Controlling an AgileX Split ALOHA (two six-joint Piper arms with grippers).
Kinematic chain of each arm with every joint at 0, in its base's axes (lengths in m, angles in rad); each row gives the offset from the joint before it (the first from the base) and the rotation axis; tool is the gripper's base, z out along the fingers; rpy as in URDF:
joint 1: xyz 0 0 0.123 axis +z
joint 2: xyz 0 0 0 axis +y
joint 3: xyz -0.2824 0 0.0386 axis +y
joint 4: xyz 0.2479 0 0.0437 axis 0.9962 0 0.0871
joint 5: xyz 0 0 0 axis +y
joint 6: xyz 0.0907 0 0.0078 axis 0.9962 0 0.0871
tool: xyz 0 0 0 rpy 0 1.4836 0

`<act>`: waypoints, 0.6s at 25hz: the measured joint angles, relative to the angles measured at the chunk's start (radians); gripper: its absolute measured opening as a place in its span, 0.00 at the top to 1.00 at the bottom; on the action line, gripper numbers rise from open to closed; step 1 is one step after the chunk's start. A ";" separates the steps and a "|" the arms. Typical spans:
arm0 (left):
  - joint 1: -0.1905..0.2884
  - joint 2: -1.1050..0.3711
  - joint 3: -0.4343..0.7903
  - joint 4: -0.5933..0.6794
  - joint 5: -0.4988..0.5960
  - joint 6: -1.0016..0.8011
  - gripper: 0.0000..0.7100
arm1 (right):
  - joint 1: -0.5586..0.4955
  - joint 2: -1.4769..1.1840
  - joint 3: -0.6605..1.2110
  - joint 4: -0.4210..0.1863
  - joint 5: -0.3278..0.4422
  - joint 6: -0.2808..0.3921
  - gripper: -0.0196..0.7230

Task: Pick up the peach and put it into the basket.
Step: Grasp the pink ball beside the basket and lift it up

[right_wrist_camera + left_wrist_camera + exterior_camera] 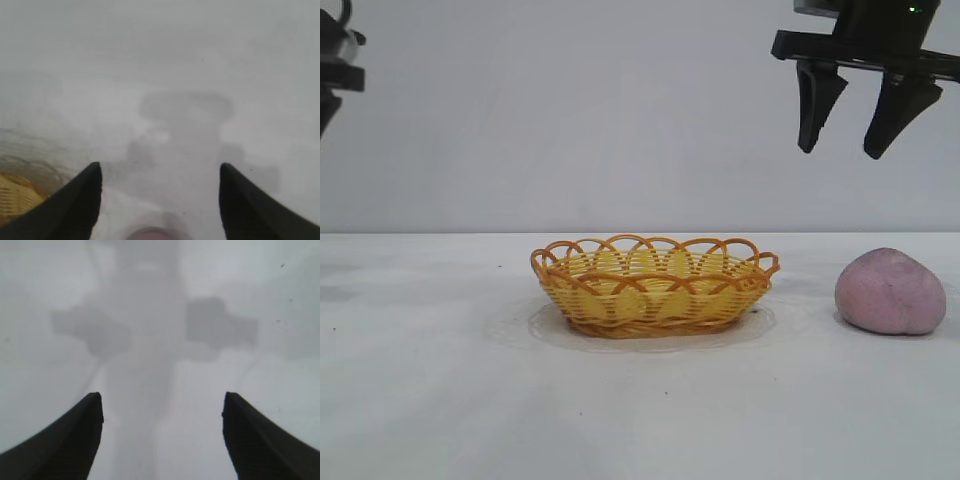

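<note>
My right jaws (858,125) hung wide and empty high above the tabletop (440,400), up and to the right of the basket (655,285), almost over the peach (890,291) yet well clear of it. The peach sat on the tabletop to the right of the basket, apart from it, its rounded pink side resting on the white surface. The basket stood upright, with nothing in it that I could see. From my right wrist I saw both dark fingers (75,205) spread, a corner of the basket's weave (17,197) past one of them and the top of the peach (150,233) just showing between them. My left jaws (162,440) were also wide and held nothing; from that wrist only bare tabletop (280,365) and my own shadow lay under them. From outside, my left arm (335,70) barely showed, far to the left of the basket and high
</note>
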 joint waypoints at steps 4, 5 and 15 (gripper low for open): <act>0.000 -0.160 0.169 -0.022 -0.002 0.000 0.30 | 0.000 0.000 0.000 -0.002 0.006 0.000 0.41; 0.000 -0.211 0.213 -0.029 -0.012 0.000 0.30 | 0.000 0.000 0.000 -0.002 0.006 0.000 0.41; 0.000 -0.726 0.639 -0.053 -0.070 0.000 0.30 | 0.000 0.000 0.000 -0.002 0.016 0.000 0.41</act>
